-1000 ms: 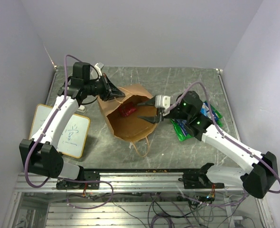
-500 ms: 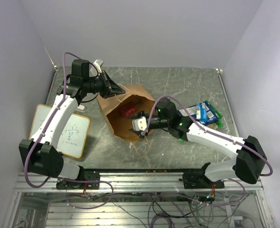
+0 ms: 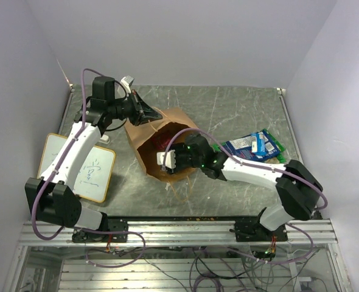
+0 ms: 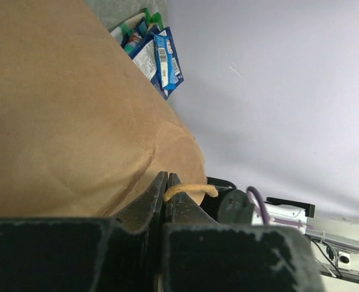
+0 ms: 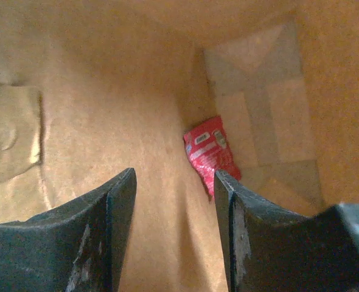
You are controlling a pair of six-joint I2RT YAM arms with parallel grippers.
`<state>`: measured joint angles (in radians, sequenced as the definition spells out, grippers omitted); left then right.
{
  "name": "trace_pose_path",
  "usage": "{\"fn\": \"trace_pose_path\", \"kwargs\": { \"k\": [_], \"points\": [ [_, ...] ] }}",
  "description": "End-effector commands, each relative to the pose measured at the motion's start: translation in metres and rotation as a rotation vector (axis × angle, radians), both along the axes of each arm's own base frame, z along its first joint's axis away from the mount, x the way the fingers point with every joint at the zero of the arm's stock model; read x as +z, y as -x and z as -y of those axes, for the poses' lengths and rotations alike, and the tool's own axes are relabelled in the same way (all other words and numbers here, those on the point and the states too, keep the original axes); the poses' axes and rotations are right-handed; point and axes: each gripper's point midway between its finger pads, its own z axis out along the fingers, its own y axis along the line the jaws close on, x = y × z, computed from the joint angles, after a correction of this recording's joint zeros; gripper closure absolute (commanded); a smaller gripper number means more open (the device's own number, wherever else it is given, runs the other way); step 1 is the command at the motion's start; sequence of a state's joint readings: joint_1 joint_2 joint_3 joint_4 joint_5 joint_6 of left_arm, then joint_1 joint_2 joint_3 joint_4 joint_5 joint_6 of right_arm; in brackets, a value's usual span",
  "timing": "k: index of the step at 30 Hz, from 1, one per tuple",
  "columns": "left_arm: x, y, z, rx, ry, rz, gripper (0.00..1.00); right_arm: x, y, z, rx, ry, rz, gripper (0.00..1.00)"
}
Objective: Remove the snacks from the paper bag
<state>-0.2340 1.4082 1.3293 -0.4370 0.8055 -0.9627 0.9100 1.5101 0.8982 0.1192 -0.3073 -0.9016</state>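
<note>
Here we have the bag (image 3: 173, 121) slumped on the table (image 3: 228, 106), its mouth gaping upward and toward the near edge. Our left claw (image 3: 148, 115) is clenched on the handle above the far rim of that mouth. In the left wrist view its two fingers (image 4: 137, 213) press flat together, with a bit of twisted string handle (image 4: 190, 190) pinched between them. Our right claw (image 5: 173, 182) reaches in through the mouth, its jaws standing apart and grasping nothing. Through the right wrist camera we see the red packet (image 5: 209, 152) lying deep inside, near the bag's folded bottom. It sits beyond the fingertips, closer to the finger on the right of that view, and it touches neither finger. From above we catch only a sliver of red in the shadow past the claw. The other packets (image 3: 252, 146), blue and green ones, lie in a loose pile on the table to the right of the bag and apart from it. The near handle (image 3: 179, 185) trails on the table in front of the mouth. A whiteboard (image 3: 76, 167) rests at the left edge, beneath our left arm.
</note>
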Motion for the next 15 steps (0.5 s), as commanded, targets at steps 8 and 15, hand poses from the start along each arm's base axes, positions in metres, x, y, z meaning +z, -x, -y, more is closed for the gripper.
{"fn": "trace_pose_path", "kwargs": {
  "k": [8,15],
  "points": [
    [0.015,0.011,0.013,-0.052,0.052,0.033,0.93,0.0,-0.059,-0.012,-0.413,-0.326,-0.056,0.44],
    [0.02,0.012,0.016,-0.045,0.078,0.047,0.93,-0.015,-0.078,-0.016,-0.546,-0.396,-0.076,0.38]
  ]
}}
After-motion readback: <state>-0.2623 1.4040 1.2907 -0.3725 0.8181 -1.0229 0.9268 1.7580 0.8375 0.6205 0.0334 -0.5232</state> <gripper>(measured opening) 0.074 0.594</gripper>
